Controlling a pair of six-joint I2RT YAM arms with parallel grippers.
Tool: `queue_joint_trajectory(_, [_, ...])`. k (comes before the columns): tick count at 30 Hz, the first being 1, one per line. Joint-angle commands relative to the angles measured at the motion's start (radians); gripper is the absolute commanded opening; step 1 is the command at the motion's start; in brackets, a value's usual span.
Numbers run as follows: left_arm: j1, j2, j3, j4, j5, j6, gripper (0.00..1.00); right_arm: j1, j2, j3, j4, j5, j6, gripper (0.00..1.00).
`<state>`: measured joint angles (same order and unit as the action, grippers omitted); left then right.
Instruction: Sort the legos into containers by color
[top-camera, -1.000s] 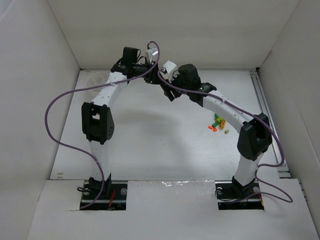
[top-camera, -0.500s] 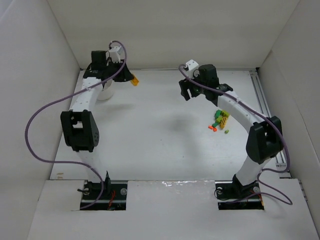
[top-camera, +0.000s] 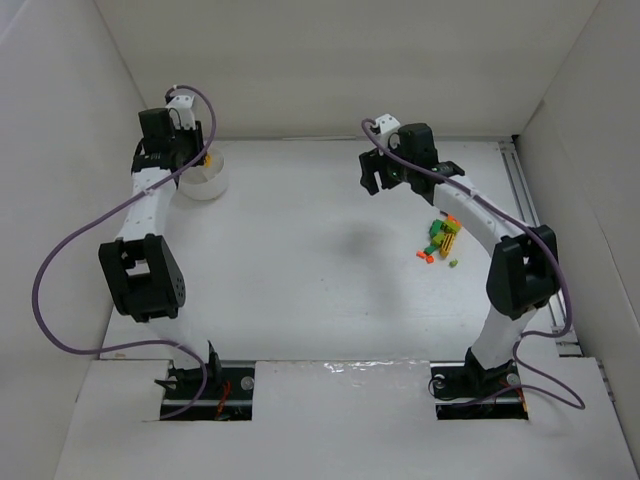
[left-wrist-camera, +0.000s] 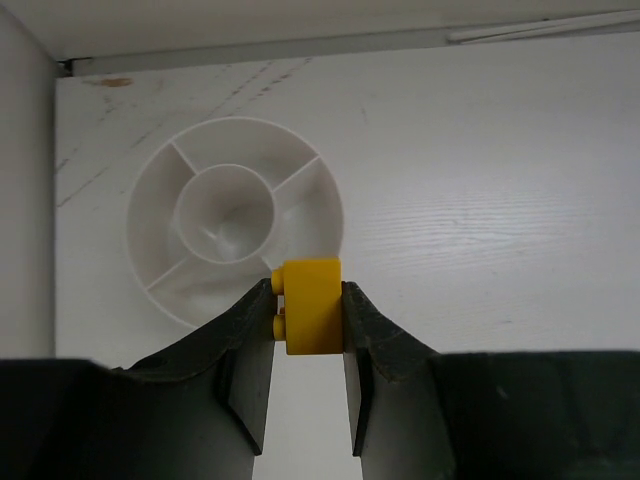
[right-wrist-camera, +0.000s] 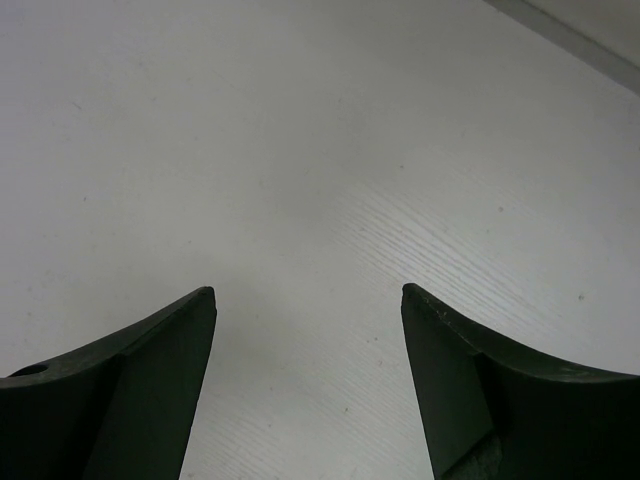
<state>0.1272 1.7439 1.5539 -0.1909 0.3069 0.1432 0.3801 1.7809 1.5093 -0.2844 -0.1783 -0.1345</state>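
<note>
My left gripper (left-wrist-camera: 307, 290) is shut on a yellow lego (left-wrist-camera: 312, 305) and holds it above the near rim of the round white sectioned bowl (left-wrist-camera: 160, 190). In the top view the left gripper (top-camera: 197, 158) hangs over the bowl (top-camera: 208, 183) at the far left corner. My right gripper (right-wrist-camera: 308, 292) is open and empty over bare table; in the top view it (top-camera: 372, 182) sits at the far middle. A small pile of green, yellow and orange legos (top-camera: 440, 240) lies on the right, under the right forearm.
White walls enclose the table on the left, back and right. A metal rail (top-camera: 535, 220) runs along the right edge. Purple cables loop off both arms.
My left arm has swung left with the yellow lego, from the far middle to above the bowl. My right gripper drew back to the right and stays open.
</note>
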Motion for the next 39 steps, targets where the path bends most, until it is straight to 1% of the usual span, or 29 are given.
queue_joint_trajectory(1, [0.005, -0.011, 0.003, 0.080, -0.104, 0.064, 0.00, -0.004, 0.005, 0.052, 0.011, -0.024, 0.026, 0.80])
queue_joint_trajectory(3, [0.025, 0.017, 0.003, 0.080, -0.149, 0.064, 0.00, -0.015, 0.014, 0.063, 0.001, -0.024, 0.026, 0.80])
queue_joint_trajectory(7, [0.048, 0.028, 0.014, 0.102, -0.158, 0.029, 0.00, -0.024, 0.023, 0.072, 0.001, -0.035, 0.026, 0.80])
queue_joint_trajectory(11, [0.048, 0.039, -0.009, 0.133, -0.177, -0.005, 0.00, -0.024, 0.023, 0.072, -0.009, -0.035, 0.026, 0.80])
queue_joint_trajectory(14, [0.057, 0.039, -0.040, 0.142, -0.124, -0.014, 0.00, -0.024, 0.023, 0.072, -0.009, -0.035, 0.026, 0.80])
queue_joint_trajectory(17, [0.057, 0.039, -0.040, 0.142, -0.066, -0.027, 0.00, -0.024, 0.032, 0.072, -0.009, -0.035, 0.026, 0.80])
queue_joint_trajectory(22, [0.013, 0.062, 0.000, 0.142, -0.048, -0.027, 0.00, -0.024, 0.041, 0.081, -0.009, -0.035, 0.026, 0.80])
queue_joint_trajectory(29, [-0.009, 0.129, 0.064, 0.142, -0.038, -0.027, 0.00, -0.024, 0.041, 0.081, -0.009, -0.026, 0.026, 0.80])
queue_joint_trajectory(39, [-0.028, 0.212, 0.164, 0.130, -0.123, 0.016, 0.00, -0.015, 0.051, 0.091, -0.009, -0.016, 0.026, 0.80])
